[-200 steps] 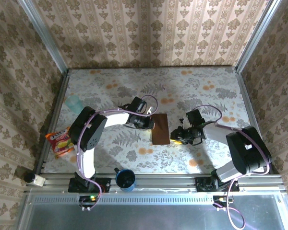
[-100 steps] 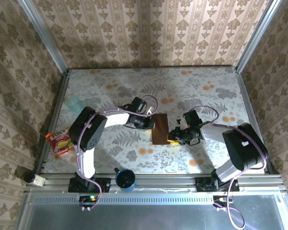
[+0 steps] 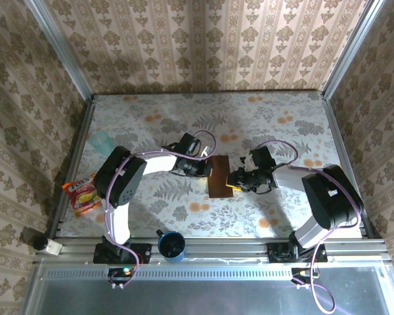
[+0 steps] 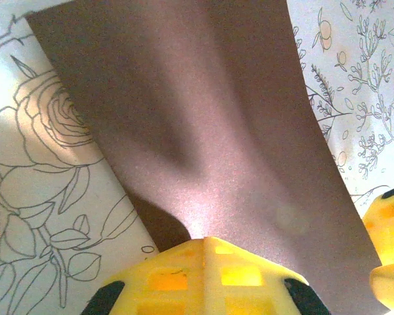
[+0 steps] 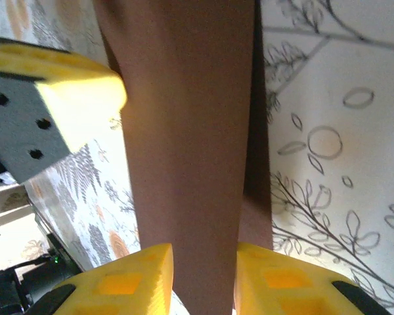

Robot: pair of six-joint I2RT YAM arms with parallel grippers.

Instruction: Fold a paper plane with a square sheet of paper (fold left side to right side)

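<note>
The paper was matte dark reddish-brown. The table bore grey leaves and orange blossoms on white. Left claw and right claw were yellow; the cup blue.

Thing: square sheet of paper
Colour: dark reddish-brown, matte, unmarked
Outline: narrow rectangle in the top view, long sides running away from the near edge
Place: near the middle of the table
Surface: gently bowed in the left wrist view
Right edge: darker strip; lower layer or shadow, cannot tell
</note>
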